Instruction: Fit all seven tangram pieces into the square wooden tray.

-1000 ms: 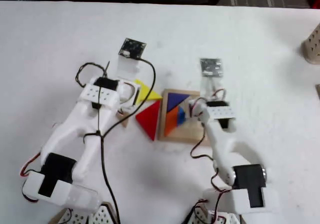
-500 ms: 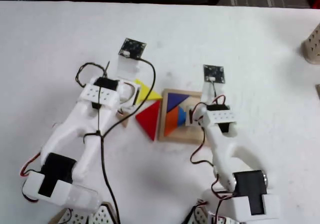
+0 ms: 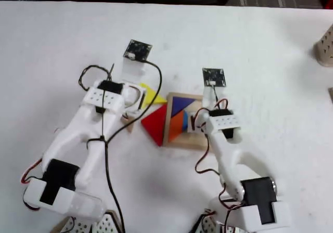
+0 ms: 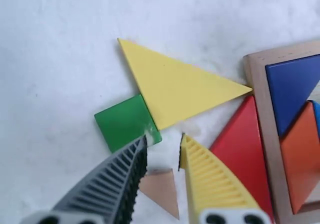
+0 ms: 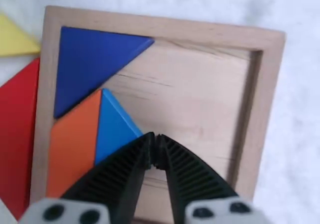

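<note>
A white counter (image 3: 52, 46) carries everything; two white arms stand side by side on it, the left arm (image 3: 78, 134) bent over the loose pieces, the right arm (image 3: 234, 160) bent over the tray. The left fingers (image 4: 115, 184), one grey and one yellow, are released with a narrow gap between their tips and nothing in it; they hang over the counter just beside a corner of the green square. The right fingers (image 5: 125, 174) are clenched tip to tip on nothing, over the tray's floor at the edge of the light blue triangle.

The square wooden tray (image 3: 182, 142) lies flat between the arms; its rim (image 5: 165, 26) frames three pieces and bare wood. The red triangle (image 3: 155, 123) lies on the counter outside, one side along the tray's rim; the yellow triangle (image 4: 175, 89) lies beside it, also on the counter, one tip touching the tray's corner. Inside the tray, the dark blue triangle (image 5: 90, 64) fills a corner on the side nearest the red triangle; the orange piece (image 5: 72, 144) sits against the same wall, touching the dark blue one; the light blue triangle (image 5: 112, 126) lies against the orange piece. The green square (image 4: 122, 121) rests on the counter with one side against the yellow triangle; the small tan triangle (image 4: 160, 189) lies just beside it, under the left fingers.
</note>
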You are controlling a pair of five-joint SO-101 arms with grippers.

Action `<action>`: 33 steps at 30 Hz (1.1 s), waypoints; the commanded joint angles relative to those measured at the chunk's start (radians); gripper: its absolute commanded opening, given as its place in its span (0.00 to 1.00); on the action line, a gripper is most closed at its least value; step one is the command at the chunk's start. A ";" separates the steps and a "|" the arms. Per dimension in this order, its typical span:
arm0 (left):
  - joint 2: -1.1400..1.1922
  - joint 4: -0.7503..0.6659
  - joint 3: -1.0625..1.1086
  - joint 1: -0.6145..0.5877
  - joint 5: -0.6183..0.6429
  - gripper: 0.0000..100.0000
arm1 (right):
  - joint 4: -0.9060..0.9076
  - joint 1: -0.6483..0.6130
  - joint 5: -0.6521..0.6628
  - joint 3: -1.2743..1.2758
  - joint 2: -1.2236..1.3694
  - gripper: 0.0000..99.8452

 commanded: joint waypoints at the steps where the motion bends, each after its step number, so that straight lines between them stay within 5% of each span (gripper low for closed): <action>1: -0.016 -0.021 -0.012 -0.041 -0.006 0.14 | 0.010 0.079 -0.014 -0.003 -0.062 0.02; 12: -0.016 0.061 -0.041 -0.111 0.011 0.14 | 0.035 0.166 -0.011 -0.003 -0.090 0.02; 15: -0.016 0.135 -0.037 -0.117 0.129 0.18 | 0.031 0.166 -0.009 -0.003 -0.081 0.02; 19: -0.008 0.222 -0.012 -0.143 0.396 0.36 | 0.031 0.166 -0.009 -0.006 -0.070 0.02; 22: -0.012 0.222 0.043 -0.074 0.470 0.43 | 0.031 0.166 -0.009 -0.006 -0.070 0.02; 33: 0.090 0.166 0.017 -0.084 0.494 0.32 | 0.031 0.166 -0.009 -0.008 -0.070 0.02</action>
